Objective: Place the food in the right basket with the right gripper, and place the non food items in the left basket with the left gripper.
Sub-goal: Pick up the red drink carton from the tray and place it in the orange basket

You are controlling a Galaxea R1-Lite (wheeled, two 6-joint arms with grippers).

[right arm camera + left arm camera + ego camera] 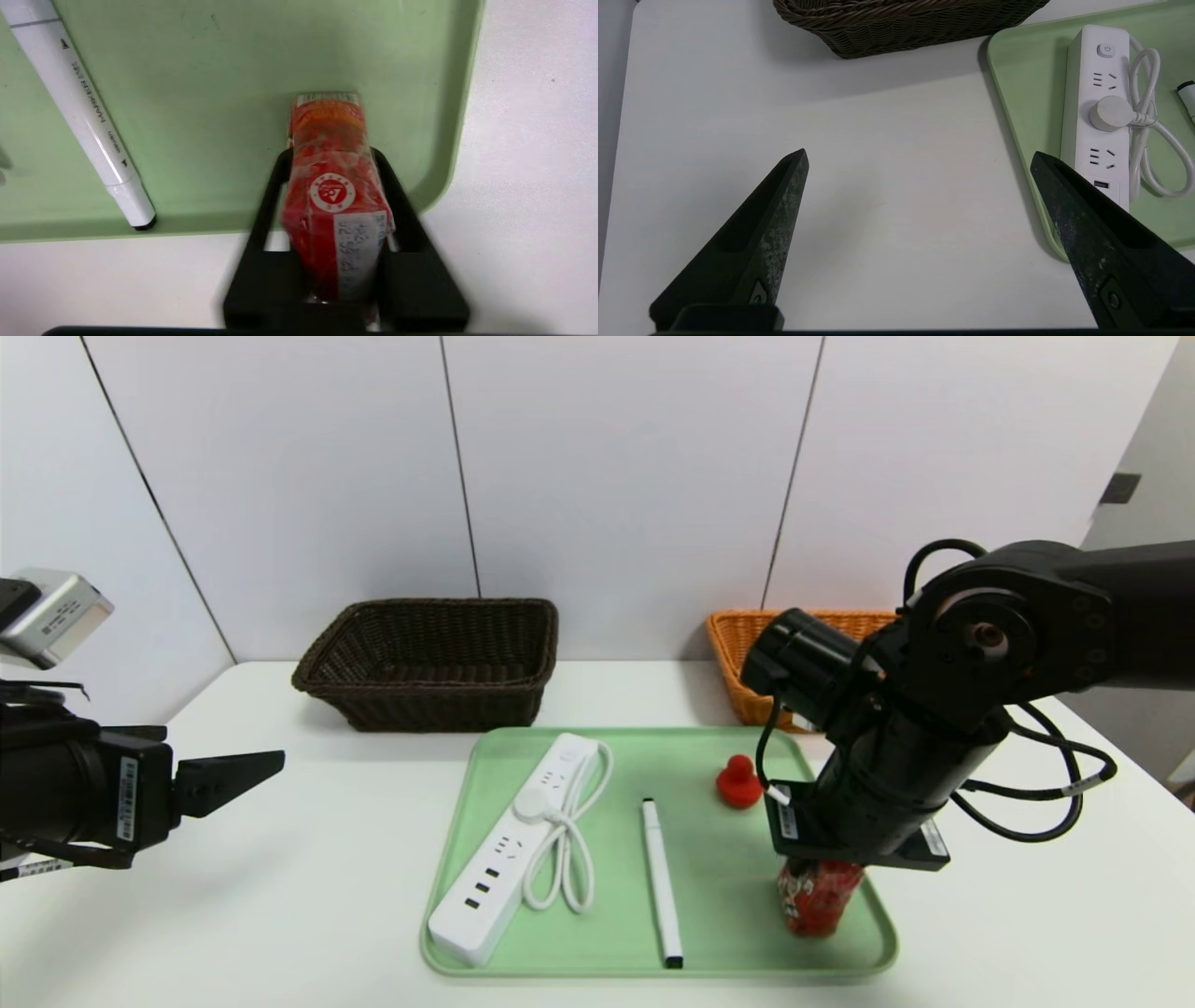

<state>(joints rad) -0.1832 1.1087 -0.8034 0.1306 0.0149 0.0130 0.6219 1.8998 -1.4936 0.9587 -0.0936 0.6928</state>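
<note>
The food, a glossy red snack pouch (817,896) (334,186), is at the near right corner of the green tray (709,756). My right gripper (822,870) (331,156) reaches down from above and is shut on it, one black finger on each side. On the tray also lie the white power strip (518,845) (1104,116) with its coiled cord and the white marker (660,882) (84,107). My left gripper (266,767) (919,155) hovers open over bare table left of the tray. Behind the tray stand the dark left basket (429,658) (901,23) and the orange right basket (747,644).
A small red knob-shaped object (738,782) sits on the tray behind the pouch. The right arm's elbow and cables (1027,784) hang over the table's right side and cover most of the orange basket. White wall panels close the back.
</note>
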